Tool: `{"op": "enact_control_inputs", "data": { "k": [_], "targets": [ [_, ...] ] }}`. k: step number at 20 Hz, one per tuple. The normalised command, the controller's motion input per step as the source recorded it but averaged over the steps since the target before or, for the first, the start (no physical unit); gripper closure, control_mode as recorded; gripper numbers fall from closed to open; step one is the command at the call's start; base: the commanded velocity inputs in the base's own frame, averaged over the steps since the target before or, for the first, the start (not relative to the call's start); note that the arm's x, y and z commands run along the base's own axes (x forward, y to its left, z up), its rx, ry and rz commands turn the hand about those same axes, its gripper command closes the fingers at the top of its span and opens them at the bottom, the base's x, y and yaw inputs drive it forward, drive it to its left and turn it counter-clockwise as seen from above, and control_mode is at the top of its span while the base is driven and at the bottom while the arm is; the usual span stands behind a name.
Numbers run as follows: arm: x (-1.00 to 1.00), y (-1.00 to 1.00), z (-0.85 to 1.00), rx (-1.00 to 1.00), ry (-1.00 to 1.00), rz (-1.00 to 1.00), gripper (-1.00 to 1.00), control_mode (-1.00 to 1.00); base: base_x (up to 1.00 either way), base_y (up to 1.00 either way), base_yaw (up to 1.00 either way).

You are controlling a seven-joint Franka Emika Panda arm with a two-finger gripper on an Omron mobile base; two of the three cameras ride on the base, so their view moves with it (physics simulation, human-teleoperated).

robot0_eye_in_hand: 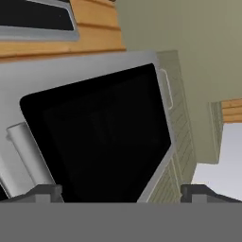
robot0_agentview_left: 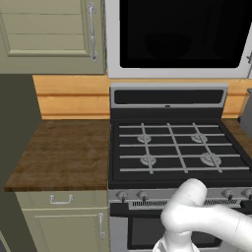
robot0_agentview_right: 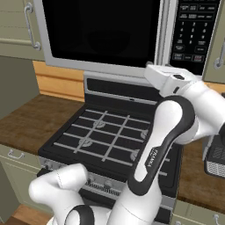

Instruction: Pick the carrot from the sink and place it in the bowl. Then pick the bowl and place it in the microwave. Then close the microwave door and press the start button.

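Note:
The microwave (robot0_agentview_left: pixel 179 74) hangs above the stove with its door (robot0_agentview_right: pixel 101 30) closed flat, the black glass dark. The door's long silver handle (robot0_agentview_right: pixel 161 35) stands beside the control panel (robot0_agentview_right: pixel 191 30). My arm reaches up at the right, its hand (robot0_agentview_right: pixel 169 79) just below the handle and the panel. In the hand view my gripper (robot0_eye_in_hand: pixel 122 193) is open with nothing between its fingertips (robot0_eye_in_hand: pixel 45 191), facing the door window (robot0_eye_in_hand: pixel 101 132) and the handle (robot0_eye_in_hand: pixel 28 156). The carrot, the bowl and the sink are out of view.
A black gas stove (robot0_agentview_left: pixel 179 147) lies under the microwave. A brown wooden counter (robot0_agentview_left: pixel 59 152) runs to its left, with beige cabinets (robot0_agentview_left: pixel 49 34) above and below. A grey appliance (robot0_agentview_right: pixel 215 158) stands on the counter at the right.

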Motion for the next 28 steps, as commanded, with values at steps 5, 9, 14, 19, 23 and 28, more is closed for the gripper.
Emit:
{"op": "enact_control_inputs", "data": {
  "k": [5,9,14,19,23,28],
  "targets": [
    [0.09,0.01,0.00,0.06,0.22,0.02,-1.00,-1.00,0.00,0.00,0.00],
    [-0.02,0.01,0.00,0.16,0.49,0.00,-1.00,-1.00,0.00,0.00,0.00],
    [-0.03,0.00,-0.07,0.34,0.44,0.00,-1.00,-1.00,0.00,0.00,0.00],
    [0.00,-0.22,-0.50,0.52,0.31,0.00,-1.00,-1.00,0.00,0.00,0.00],
    [0.08,-0.10,-0.37,0.48,0.32,-0.02,-1.00,-1.00,0.00,0.00,0.00],
    [0.40,-0.01,0.21,0.48,0.44,-0.03,-1.00,-1.00,0.00,0.00,0.00]
  ]
}}
